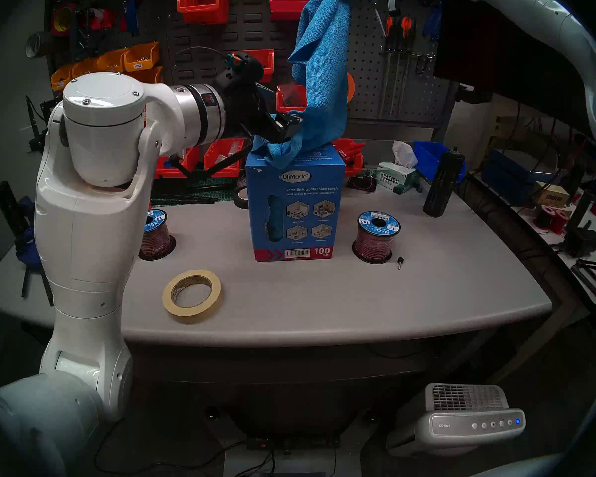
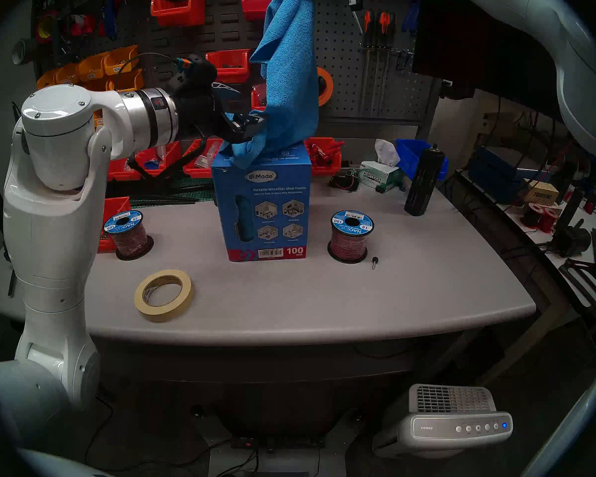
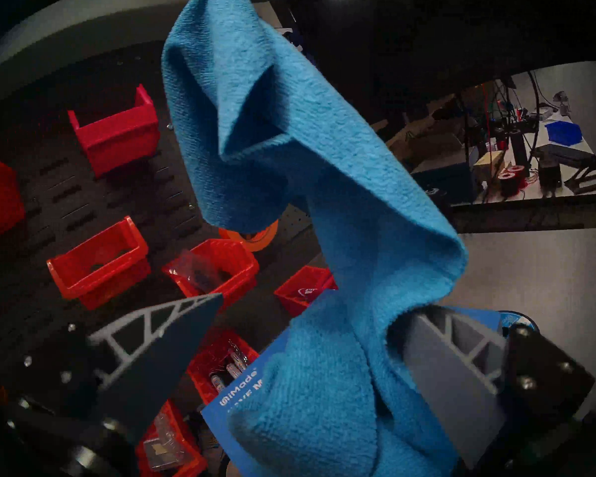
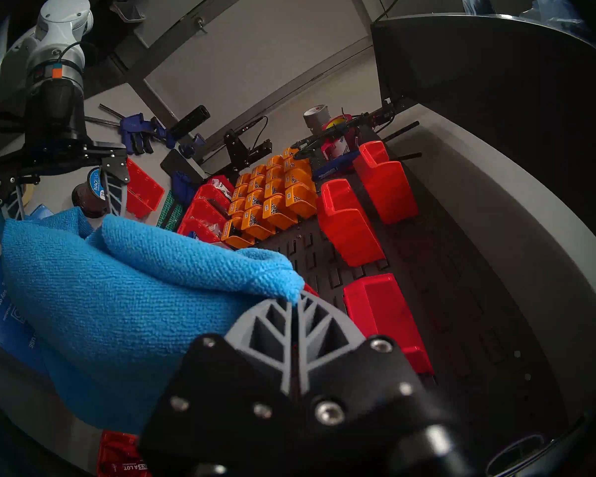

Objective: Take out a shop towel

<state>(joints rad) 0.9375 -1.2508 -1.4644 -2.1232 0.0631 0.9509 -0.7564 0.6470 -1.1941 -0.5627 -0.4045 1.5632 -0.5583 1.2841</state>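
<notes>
The shop towel, a bright blue cloth, hangs stretched from the top of the head views down to the blue "100 pack" carton. Its lower end lies bunched on the carton's top. My right gripper is high above the carton and shut on the towel's upper corner. My left gripper is a little above the carton's top and open. Its two fingers stand on either side of the towel's lower part. I cannot tell whether the towel's end is still inside the carton.
On the grey table lie a masking tape roll, two wire spools, a small black knob, a Kimtech tissue box and a black bottle. Red bins hang on the pegboard behind.
</notes>
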